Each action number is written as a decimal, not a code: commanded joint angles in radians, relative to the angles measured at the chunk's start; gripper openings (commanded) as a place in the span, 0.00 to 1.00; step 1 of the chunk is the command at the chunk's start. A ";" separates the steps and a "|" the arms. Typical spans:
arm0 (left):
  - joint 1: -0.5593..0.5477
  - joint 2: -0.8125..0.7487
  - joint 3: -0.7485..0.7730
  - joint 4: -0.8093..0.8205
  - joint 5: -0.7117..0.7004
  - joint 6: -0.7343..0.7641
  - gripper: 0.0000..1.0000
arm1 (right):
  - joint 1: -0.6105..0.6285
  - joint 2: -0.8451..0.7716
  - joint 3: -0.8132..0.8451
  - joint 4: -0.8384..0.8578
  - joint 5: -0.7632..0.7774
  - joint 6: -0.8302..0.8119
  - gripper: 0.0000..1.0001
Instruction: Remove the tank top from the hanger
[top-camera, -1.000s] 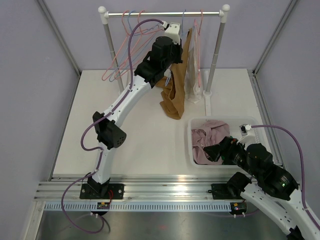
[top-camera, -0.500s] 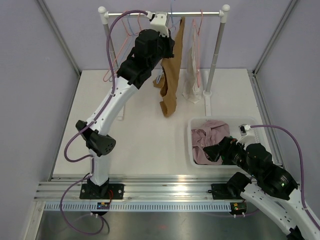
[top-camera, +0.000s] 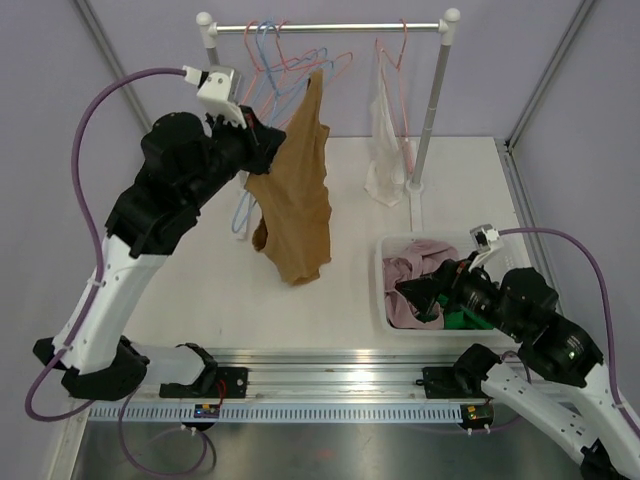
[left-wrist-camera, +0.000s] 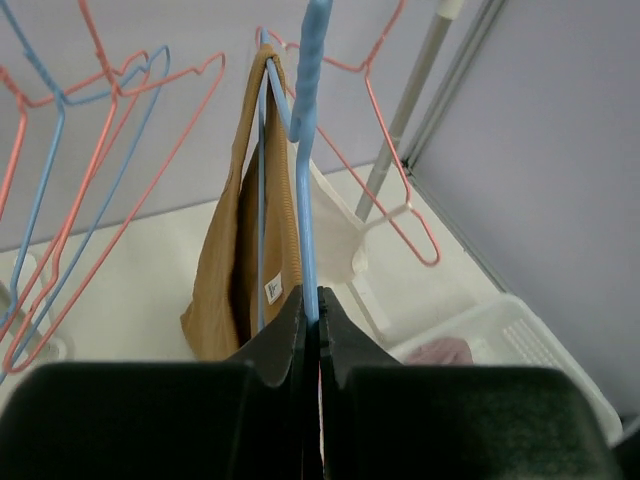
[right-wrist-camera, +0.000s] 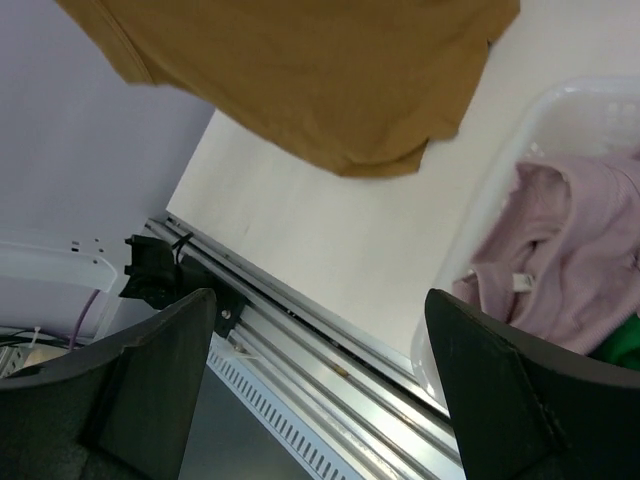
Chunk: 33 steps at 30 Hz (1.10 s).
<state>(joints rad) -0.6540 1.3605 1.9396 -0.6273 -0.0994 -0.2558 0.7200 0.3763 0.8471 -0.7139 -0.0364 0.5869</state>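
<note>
While the left gripper (left-wrist-camera: 310, 312) pinches the blue hanger (left-wrist-camera: 305, 150), the brown tank top (top-camera: 295, 210) dangles from it, creased; the right gripper (right-wrist-camera: 320, 300) is spread wide.

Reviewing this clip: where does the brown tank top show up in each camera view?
Top external: the brown tank top hangs at centre frame.
Left wrist: left of centre, draped on the blue hanger.
Right wrist: spread across the top of the picture.
Shared landmark: the white bin, right of the top in every view.
</note>
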 joint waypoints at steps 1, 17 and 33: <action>-0.010 -0.172 -0.118 -0.023 0.093 -0.014 0.00 | -0.002 0.125 0.081 0.149 -0.135 -0.049 0.93; -0.030 -0.782 -0.959 0.193 0.267 -0.215 0.00 | 0.174 0.740 0.320 0.501 0.071 0.059 0.98; -0.032 -0.922 -1.142 0.182 0.299 -0.261 0.00 | 0.279 1.001 0.422 0.531 0.362 -0.013 0.70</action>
<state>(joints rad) -0.6807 0.4530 0.8074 -0.5213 0.1547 -0.4992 0.9901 1.3632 1.2091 -0.2466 0.2581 0.6136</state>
